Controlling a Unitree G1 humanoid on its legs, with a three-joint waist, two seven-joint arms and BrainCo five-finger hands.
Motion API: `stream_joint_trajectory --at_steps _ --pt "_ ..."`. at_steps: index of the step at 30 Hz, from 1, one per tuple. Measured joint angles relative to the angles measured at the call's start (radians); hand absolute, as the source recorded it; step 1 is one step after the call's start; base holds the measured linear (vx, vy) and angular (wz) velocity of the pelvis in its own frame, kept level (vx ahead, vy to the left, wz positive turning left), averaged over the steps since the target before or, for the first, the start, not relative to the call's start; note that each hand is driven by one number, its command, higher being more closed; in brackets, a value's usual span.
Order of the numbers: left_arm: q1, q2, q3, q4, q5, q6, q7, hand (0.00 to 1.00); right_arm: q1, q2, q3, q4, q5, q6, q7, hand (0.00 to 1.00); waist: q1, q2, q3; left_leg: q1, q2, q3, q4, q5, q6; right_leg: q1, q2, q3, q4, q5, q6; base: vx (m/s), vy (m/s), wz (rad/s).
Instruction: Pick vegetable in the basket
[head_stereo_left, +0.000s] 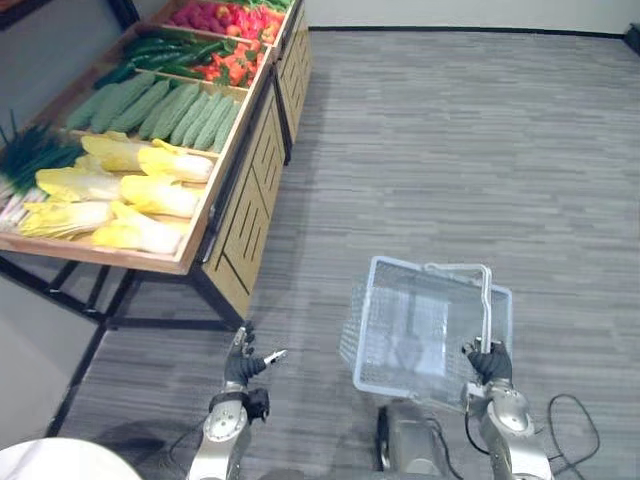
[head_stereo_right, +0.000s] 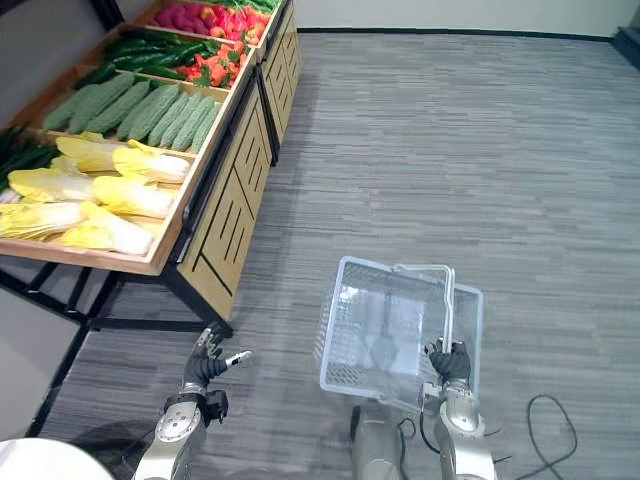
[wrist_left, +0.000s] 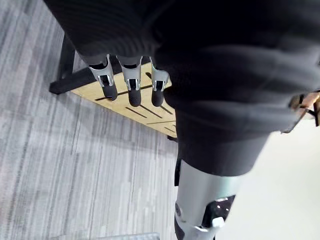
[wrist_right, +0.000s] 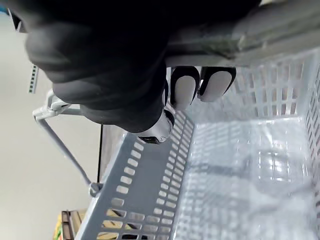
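Arms: left arm (head_stereo_left: 218, 440), right arm (head_stereo_left: 512, 432), silver-grey rounded shells; small black insets on the left arm. Hands: left hand (head_stereo_left: 243, 362), right hand (head_stereo_left: 489, 362), dark ribbed cover over back and wrist; silver fingers (wrist_left: 131, 82) (dark rounded tips).

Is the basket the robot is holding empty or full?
Empty: the basket, held by the right hand, shows only its bare mesh floor inside.

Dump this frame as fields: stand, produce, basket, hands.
stand: wooden, on the robot's left
produce: yellow cabbages nearest, then pale green gourds, dark cucumbers, red peppers
basket: pale plastic mesh, no vegetable inside
left hand: open, holding nothing, near the stand's front corner
right hand: fingers curled round the basket's handle
task state: nothing picked yet
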Motion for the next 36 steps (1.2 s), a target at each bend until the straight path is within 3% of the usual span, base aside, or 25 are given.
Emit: stream_joint_trajectory --at_steps 1,4,7,8,9,10,11,12,14,15,16,18,20,21,23,25,26,27,28,30,32,34,36 --pt "0.02 -0.005 -0.003 -0.044 -0.002 -0.002 0.001 0.0 0.014 0.022 0.005 -0.037 0.006 0.0 -0.008 1.0 0.011 0.015 0.0 -0.122 0.064 0.052 0.225 -0.028 0.013 0.097 0.031 -0.027 -0.075 -0.009 -0.013 0.51 -0.186 0.35" --pt "0.063 -0.008 -0.004 -0.128 -0.01 -0.003 0.0 0.0 0.038 0.042 -0.006 -0.111 0.018 -0.003 -0.028 1.0 0.04 0.001 0.007 -0.275 0.104 0.194 0.298 -0.123 0.06 0.237 0.037 -0.041 -0.166 -0.031 -0.023 0.36 -0.105 0.11" --pt "0.071 -0.01 -0.003 -0.214 -0.011 -0.004 0.002 0.0 0.047 0.022 -0.06 -0.122 0.017 -0.023 -0.036 1.0 0.064 0.008 0.001 -0.358 0.094 0.367 0.079 -0.165 0.089 0.326 0.017 -0.06 -0.206 -0.066 0.018 0.31 0.021 0.12" --pt "0.071 -0.01 -0.002 -0.234 -0.011 -0.004 0.002 0.0 0.052 0.018 -0.067 -0.121 0.017 -0.025 -0.039 1.0 0.061 0.009 0.001 -0.369 0.091 0.409 0.017 -0.16 0.091 0.347 0.013 -0.072 -0.211 -0.074 0.028 0.42 0.08 0.47" --pt "0.07 -0.013 -0.004 -0.272 -0.009 -0.007 0.003 0.0 0.068 0.008 -0.084 -0.114 0.018 -0.03 -0.041 1.0 0.057 0.015 -0.005 -0.366 0.072 0.495 -0.13 -0.108 0.082 0.379 0.009 -0.105 -0.216 -0.097 0.056 0.44 0.094 0.62" --pt "0.069 -0.014 -0.006 -0.298 -0.004 -0.018 0.007 0.0 0.08 -0.005 -0.101 -0.09 0.017 -0.037 -0.041 1.0 0.056 0.026 -0.02 -0.364 0.055 0.561 -0.23 -0.038 0.167 0.395 0.01 -0.117 -0.212 -0.125 0.08 0.54 0.129 0.9" --pt "0.051 -0.006 0.005 -0.299 0.003 -0.029 0.017 0.0 0.069 -0.002 -0.113 -0.013 0.017 -0.041 -0.04 1.0 0.05 0.007 -0.039 -0.332 0.014 0.603 -0.279 -0.074 0.233 0.414 -0.017 -0.128 -0.204 -0.151 0.095 0.54 0.163 0.87" --pt "0.038 -0.008 0.023 -0.302 0.014 -0.032 0.033 0.0 0.041 -0.008 -0.12 0.059 0.016 -0.038 -0.041 1.0 0.048 -0.012 -0.041 -0.332 -0.02 0.606 -0.287 -0.093 0.261 0.415 -0.045 -0.116 -0.202 -0.154 0.102 0.46 0.154 0.71" --pt "0.034 -0.014 0.056 -0.326 0.041 -0.032 0.061 0.0 0.006 -0.016 -0.123 0.148 0.011 -0.027 -0.04 1.0 0.059 -0.019 -0.037 -0.318 -0.057 0.594 -0.278 -0.142 0.285 0.431 -0.065 -0.087 -0.17 -0.151 0.108 0.4 0.153 0.42" --pt "0.04 -0.016 0.066 -0.337 0.058 -0.032 0.079 0.0 0.0 -0.019 -0.123 0.186 0.003 -0.02 -0.039 1.0 0.059 -0.025 -0.034 -0.292 -0.081 0.58 -0.284 -0.163 0.282 0.429 -0.084 -0.076 -0.104 -0.145 0.117 0.48 0.176 0.68" --pt "0.046 -0.012 0.075 -0.348 0.084 -0.032 0.093 0.0 0.005 -0.019 -0.124 0.224 -0.002 -0.004 -0.036 1.0 0.053 -0.028 -0.032 -0.249 -0.12 0.543 -0.3 -0.182 0.274 0.398 -0.115 -0.062 0.057 -0.116 0.168 0.42 0.141 0.77" --pt "0.049 0.002 0.081 -0.383 0.127 -0.033 0.114 0.0 0.02 -0.015 -0.125 0.266 -0.002 0.012 -0.026 1.0 0.027 -0.027 -0.038 -0.188 -0.173 0.465 -0.335 -0.195 0.283 0.301 -0.15 0.006 0.355 -0.025 0.217 0.39 0.076 1.24" --pt "0.054 0.007 0.086 -0.424 0.157 -0.034 0.142 0.0 0.019 -0.005 -0.123 0.279 -0.002 0.017 -0.018 1.0 0.02 -0.02 -0.039 -0.139 -0.187 0.406 -0.366 -0.198 0.287 0.171 -0.117 0.099 0.501 -0.081 0.159 0.38 -0.018 1.02" --pt "0.055 0.008 0.086 -0.436 0.158 -0.034 0.147 0.0 0.02 0.003 -0.123 0.278 -0.002 0.017 -0.018 1.0 0.021 -0.021 -0.039 -0.127 -0.185 0.389 -0.376 -0.198 0.286 0.139 -0.106 0.119 0.501 -0.097 0.145 0.41 -0.09 0.68" --pt "0.051 0.007 0.075 -0.483 0.185 -0.035 0.161 0.0 0.047 0.028 -0.123 0.218 0.009 0.016 -0.017 1.0 0.031 -0.023 -0.038 -0.076 -0.167 0.312 -0.393 -0.212 0.252 0.038 -0.037 0.212 0.424 -0.161 0.107 0.33 -0.17 0.77" --pt "0.042 0.007 0.063 -0.489 0.2 -0.038 0.171 0.0 0.091 0.051 -0.123 0.155 0.025 -0.001 -0.017 1.0 0.025 -0.019 -0.043 -0.074 -0.137 0.23 -0.362 -0.233 0.216 0.003 0.039 0.325 0.269 -0.166 0.105 0.25 -0.263 1.21" --pt "0.035 0.009 0.062 -0.488 0.205 -0.037 0.178 0.0 0.114 0.065 -0.124 0.134 0.038 -0.012 -0.018 1.0 0.024 -0.034 -0.042 -0.082 -0.129 0.175 -0.337 -0.25 0.188 -0.002 0.076 0.417 0.168 -0.157 0.105 0.22 -0.307 1.49" --pt "0.033 0.012 0.061 -0.489 0.206 -0.037 0.178 0.0 0.128 0.071 -0.124 0.127 0.042 -0.018 -0.018 1.0 0.022 -0.053 -0.049 -0.092 -0.132 0.153 -0.315 -0.261 0.17 -0.001 0.075 0.447 0.108 -0.133 0.111 0.21 -0.349 1.77" --pt "0.021 0.016 0.057 -0.476 0.213 -0.037 0.177 0.0 0.151 0.08 -0.125 0.128 0.051 -0.036 -0.018 1.0 0.004 -0.082 -0.052 -0.114 -0.136 0.094 -0.263 -0.298 0.133 0.007 0.051 0.423 0.063 -0.074 0.123 0.22 -0.367 1.66" --pt "0.026 0.002 0.035 -0.456 0.217 -0.03 0.174 0.0 0.17 0.073 -0.136 0.135 0.06 -0.038 -0.019 1.0 0.024 -0.06 -0.07 -0.142 -0.085 0.073 -0.25 -0.291 0.113 0.016 0.06 0.337 0.063 -0.086 0.102 0.21 -0.333 1.31" --pt "0.013 -0.009 0.022 -0.456 0.217 -0.03 0.157 0.0 0.175 0.078 -0.158 0.136 0.087 -0.042 -0.026 1.0 0.033 -0.041 -0.072 -0.16 -0.044 0.076 -0.283 -0.25 0.065 0.026 0.057 0.244 0.043 -0.079 0.088 0.13 -0.255 1.1" --pt "0.004 -0.012 0.018 -0.452 0.217 -0.03 0.153 0.0 0.206 0.071 -0.18 0.144 0.096 -0.042 -0.022 1.0 0.035 -0.04 -0.071 -0.159 -0.016 0.105 -0.319 -0.216 0.053 0.053 0.057 0.191 0.012 -0.069 0.07 0.03 -0.188 0.82" --pt "-0.02 -0.012 0.011 -0.425 0.218 -0.029 0.152 0.0 0.227 0.069 -0.173 0.144 0.098 -0.043 -0.017 1.0 0.031 -0.045 -0.066 -0.161 0.0 0.156 -0.339 -0.184 0.064 0.082 0.048 0.147 -0.016 -0.063 0.06 -0.07 -0.16 0.68"
